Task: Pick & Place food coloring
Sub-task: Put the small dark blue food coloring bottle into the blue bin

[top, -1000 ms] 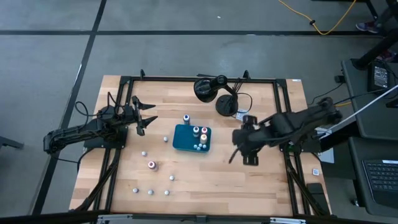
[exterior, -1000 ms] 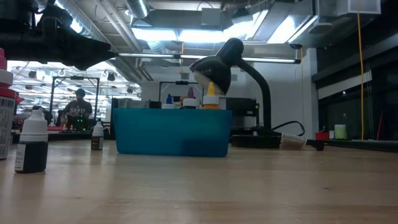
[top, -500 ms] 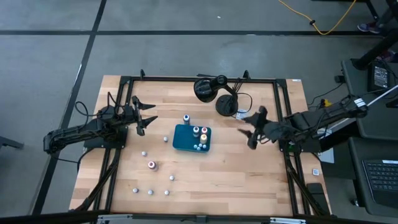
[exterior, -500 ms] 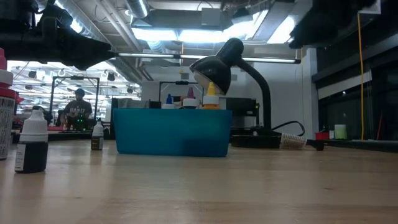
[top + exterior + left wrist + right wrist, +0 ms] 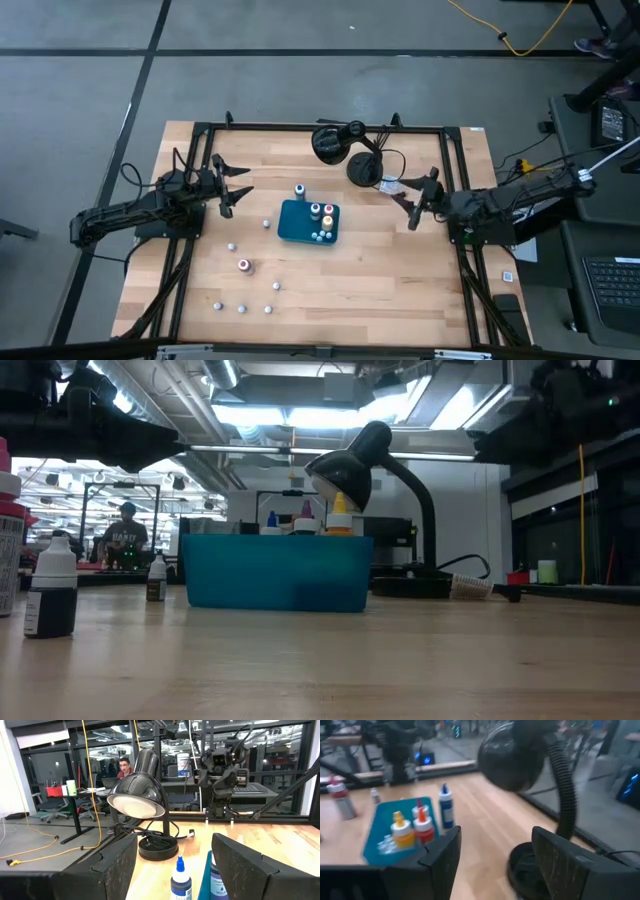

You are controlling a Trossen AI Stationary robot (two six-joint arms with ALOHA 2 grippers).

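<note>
The teal tray [image 5: 297,228] sits mid-table with several food coloring bottles standing in it, among them an orange-topped one [image 5: 401,833] and a red-topped one [image 5: 422,827]. A blue-topped bottle [image 5: 299,190] stands on the wood just beyond the tray's far edge. More tiny bottles [image 5: 243,266] stand scattered on the table toward the near-left. My left gripper [image 5: 240,182] hovers open to the left of the tray. My right gripper [image 5: 410,205] hangs open in the air to the right of the tray, pointing between it and the lamp.
A black desk lamp [image 5: 335,140] with a round base [image 5: 362,168] and cable stands at the far edge behind the tray, close to my right gripper. Bare wood lies between the tray and the table's right and near edges. A person [image 5: 125,767] sits in the room beyond.
My right arm has pulled back from a spot near the tray's right side toward the table's far-right, sinking and turning level as it went. The left arm, the tray and the bottles have kept still.
</note>
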